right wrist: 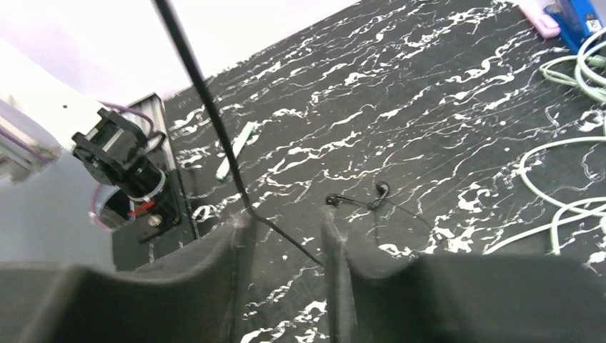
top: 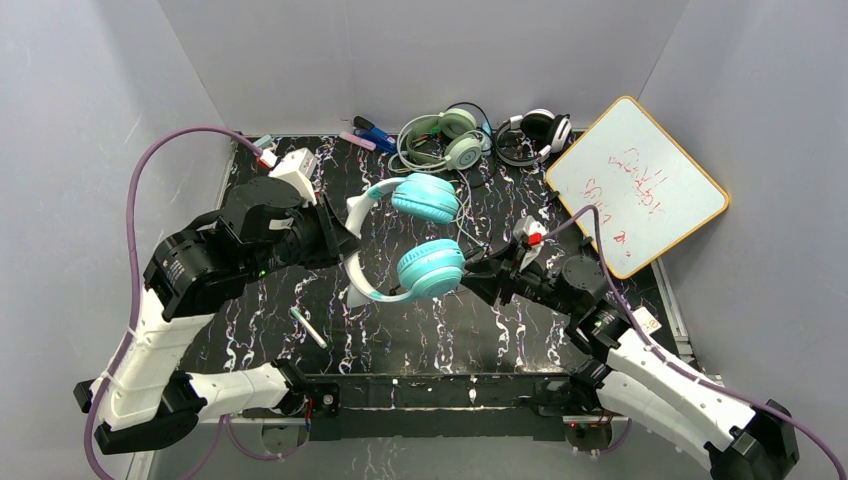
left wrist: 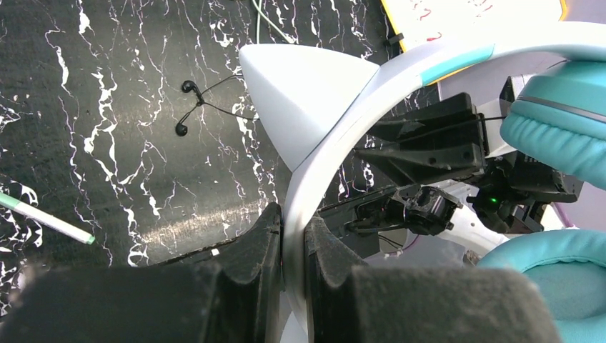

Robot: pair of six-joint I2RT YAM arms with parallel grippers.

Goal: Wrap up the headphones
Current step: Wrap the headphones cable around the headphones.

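Teal headphones (top: 430,268) raised over centre of black marbled table (top: 400,335); left gripper (left wrist: 293,230) clamped on their white cat-ear band (left wrist: 314,150). Right gripper (right wrist: 282,243) jaws partly apart, thin black cable (right wrist: 214,121) running through the gap

A scribbled whiteboard (top: 637,184) sits far right; a pen (top: 308,327) lies on the marbled table (top: 420,335).

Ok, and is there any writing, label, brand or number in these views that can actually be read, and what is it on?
Nothing here reads clearly.
whiteboard: red handwritten marks, too scrawled and small to read.
white sticker on the right arm: print too small to read.
blue item at the far table edge: small white label, blurred.
teal headphones: no print shows.
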